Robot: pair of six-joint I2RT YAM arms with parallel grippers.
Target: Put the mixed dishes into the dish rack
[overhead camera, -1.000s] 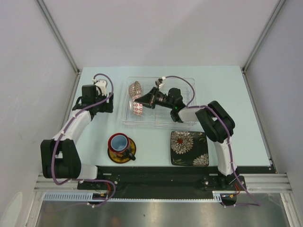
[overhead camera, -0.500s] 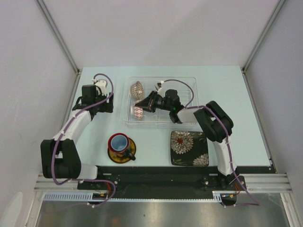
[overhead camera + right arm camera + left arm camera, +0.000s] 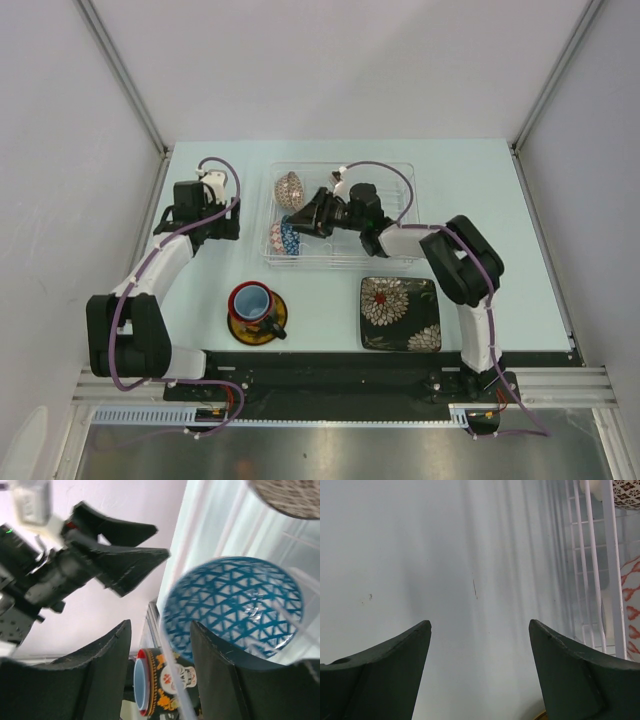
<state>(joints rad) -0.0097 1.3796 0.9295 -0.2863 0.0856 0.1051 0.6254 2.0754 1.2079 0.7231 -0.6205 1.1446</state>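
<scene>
- From above, the dish rack (image 3: 400,180) sits mid-table, toward the far side. There is bare table (image 3: 500,200) to its right and a narrower strip to its left, and walls close in on both sides.
- In front of the rack, the red mug (image 3: 252,299) stands on the yellow saucer (image 3: 270,322) off the left corner. The black square plate (image 3: 400,313) lies off the right corner, close to the rack's near edge but apart from it.
- The right arm bends in from the rack's front right. The right hand (image 3: 303,217) lies low across the rack, pointing at its left end.
- The blue bowl (image 3: 284,237) stands on edge in the rack's left front corner. The beige netted bowl (image 3: 289,188) stands in the left back corner.
- The left hand (image 3: 205,222) hangs just left of the rack, over bare table.
- From the left wrist, both fingers (image 3: 385,675) are spread wide with only table between them. The rack's white wires run down the right side. A white surface with red marks (image 3: 632,610) is cut off at the right edge, and I cannot tell which dish it is.
- From the right wrist, the fingers (image 3: 100,680) are parted and empty. The blue bowl sits in the rack just beyond the right-hand one; whether they touch is unclear.
- The mug shows small through the gap, well beyond the rack. The netted bowl is cropped at the top.
</scene>
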